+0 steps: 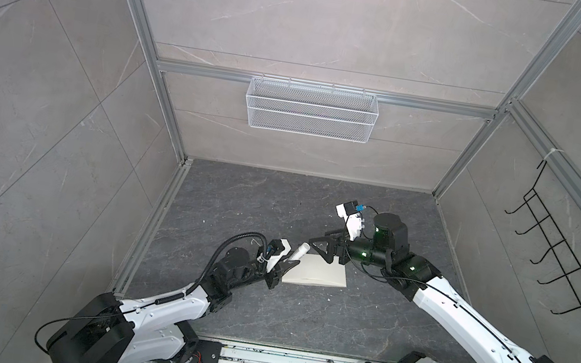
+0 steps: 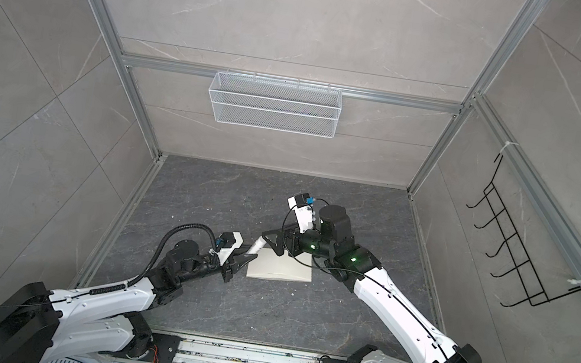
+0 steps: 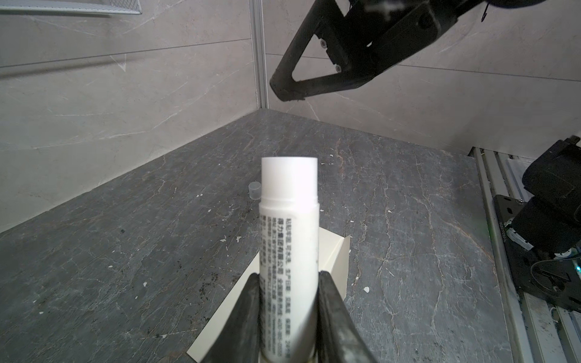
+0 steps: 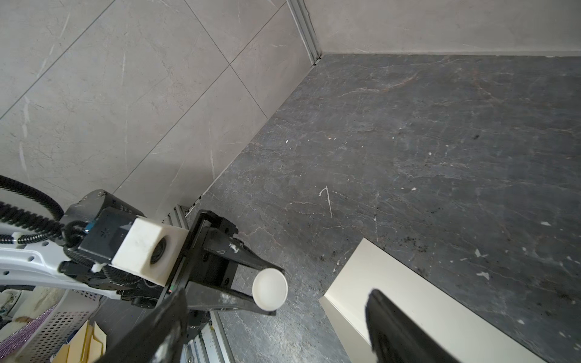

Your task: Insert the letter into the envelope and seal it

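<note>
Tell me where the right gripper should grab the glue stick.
Probably the narrower top section of the glue stick: it juts free beyond the left gripper, which clamps the body. Close the open right gripper across it from the side.

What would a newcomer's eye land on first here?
Probably the white tube, clamped in the left tool and angled up over the left end of the cream envelope, which lies flat on the dark tabletop. Next, the right tool, jaws wide open, hanging near the tube's tip above the envelope's far edge. The white wire basket on the back wall also stands out.
</note>
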